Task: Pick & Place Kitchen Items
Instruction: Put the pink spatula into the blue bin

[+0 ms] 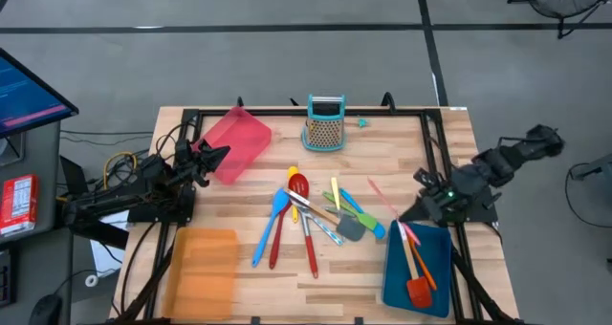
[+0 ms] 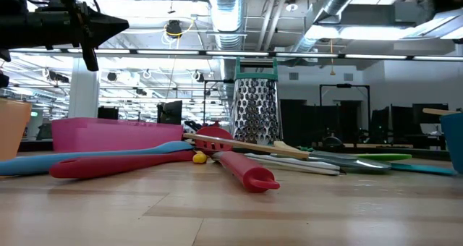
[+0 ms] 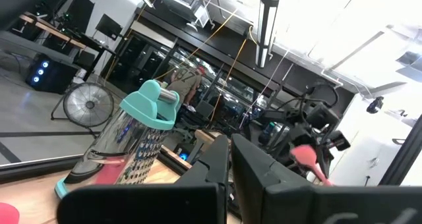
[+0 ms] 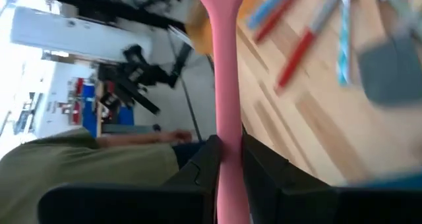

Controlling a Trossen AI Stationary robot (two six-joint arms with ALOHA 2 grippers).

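Observation:
A pile of slim utensils (image 1: pixel 316 215) lies at the table's middle: red, blue and yellow spoons, spatulas and silvery pieces, also in the low view (image 2: pixel 239 159). My right gripper (image 1: pixel 418 208) hovers over the blue tray's far left corner, shut on a pink utensil (image 1: pixel 382 199). That utensil's slim shaft points toward the pile and its wider end (image 1: pixel 409 234) is on that side. My left gripper (image 1: pixel 218 157) waits shut above the table's left side, beside the red tray; its fingers (image 3: pixel 231 165) show nothing between them. My right gripper pinches the pink utensil's shaft (image 4: pixel 224 141) between its two fingers, which lie across it. The long free part of the shaft (image 4: pixel 221 46) runs straight on past the fingertips. The utensil looks lifted clear of the table and of the tray.
The blue tray (image 1: pixel 394 277) at the near right holds an orange spatula and a red one (image 1: pixel 419 289). An orange tray (image 1: pixel 203 272) lies near left, a red tray (image 1: pixel 234 143) far left. The teal grater (image 1: pixel 325 124) stands at the far middle.

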